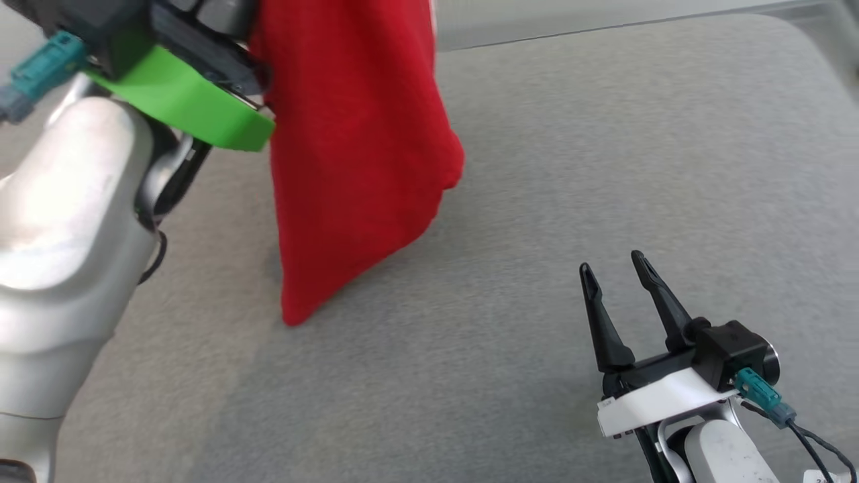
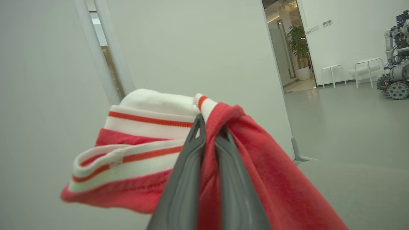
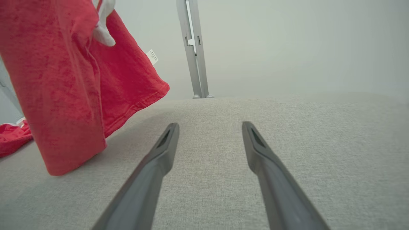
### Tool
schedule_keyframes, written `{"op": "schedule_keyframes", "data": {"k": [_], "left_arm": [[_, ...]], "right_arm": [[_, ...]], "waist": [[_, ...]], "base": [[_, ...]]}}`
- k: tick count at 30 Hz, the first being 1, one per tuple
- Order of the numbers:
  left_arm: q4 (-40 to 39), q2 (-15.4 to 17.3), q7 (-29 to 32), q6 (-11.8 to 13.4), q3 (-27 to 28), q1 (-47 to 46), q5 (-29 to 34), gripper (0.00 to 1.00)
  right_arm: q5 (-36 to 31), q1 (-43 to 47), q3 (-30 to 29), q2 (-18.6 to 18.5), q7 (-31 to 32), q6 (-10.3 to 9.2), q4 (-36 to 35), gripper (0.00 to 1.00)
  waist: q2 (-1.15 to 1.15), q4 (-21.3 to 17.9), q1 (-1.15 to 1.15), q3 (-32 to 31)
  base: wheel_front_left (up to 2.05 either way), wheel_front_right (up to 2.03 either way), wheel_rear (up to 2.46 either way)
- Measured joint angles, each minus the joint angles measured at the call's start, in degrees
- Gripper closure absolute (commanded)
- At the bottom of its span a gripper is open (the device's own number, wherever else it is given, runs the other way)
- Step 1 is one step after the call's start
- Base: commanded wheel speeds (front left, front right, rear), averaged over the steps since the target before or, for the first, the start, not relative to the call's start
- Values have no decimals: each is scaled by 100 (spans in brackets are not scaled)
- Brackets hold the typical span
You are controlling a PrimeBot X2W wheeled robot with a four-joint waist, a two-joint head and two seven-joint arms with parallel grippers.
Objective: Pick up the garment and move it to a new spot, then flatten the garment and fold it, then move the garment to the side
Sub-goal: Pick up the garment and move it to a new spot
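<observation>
The left jaws were raised high, clamped on the garment (image 1: pixel 356 154) over the grey surface (image 1: pixel 604 134); the right jaws sat low, spread wide. White walls (image 2: pixel 204 48) stood behind.

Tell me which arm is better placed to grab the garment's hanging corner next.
Right, probably: the right tool is open and free near the garment; the left tool is shut on it.

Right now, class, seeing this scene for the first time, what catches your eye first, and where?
The red garment dangles from the shut left gripper at the upper left, its lowest corner reaching down to the grey padded surface. Its white, red-striped trim bunches beside that gripper. The right gripper stands open and empty at the lower right.
</observation>
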Motion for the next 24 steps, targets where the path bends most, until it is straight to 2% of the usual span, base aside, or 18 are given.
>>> {"op": "schedule_keyframes", "data": {"k": [5,10,17,19,20,21,22,24], "left_arm": [[107,-190,-1,0,-379,80,9,100],[398,-280,-8,0,-823,747,-22,100],[918,-546,-8,0,-940,1973,175,100],[953,-682,-8,0,-791,2275,183,100],[950,-739,-8,0,-703,2365,187,92],[945,-813,-8,0,-589,2453,220,26],[894,-880,-8,0,-465,2548,255,0],[757,-970,-8,0,-267,2682,425,0]], "right_arm": [[152,2,-87,0,0,0,-42,0],[265,-1,-101,1,0,0,-123,0],[346,-71,-2,2,0,0,-175,0],[343,-76,29,3,0,0,-181,0],[323,-75,38,3,0,0,-188,0],[269,-75,31,3,0,0,-203,0],[220,-74,-10,8,0,0,-210,0],[156,-61,-98,5,0,0,-225,0]], "waist": [[0,-612,0,-69],[0,-1104,0,-50],[0,-1411,0,203],[0,-1450,0,282],[0,-1457,0,306],[0,-1450,0,319],[0,-1433,0,322],[0,-1388,0,314]], "base": [[0,0,0],[0,0,0],[0,0,0],[0,0,0],[0,0,0],[0,0,0],[0,0,0],[0,0,0]]}}
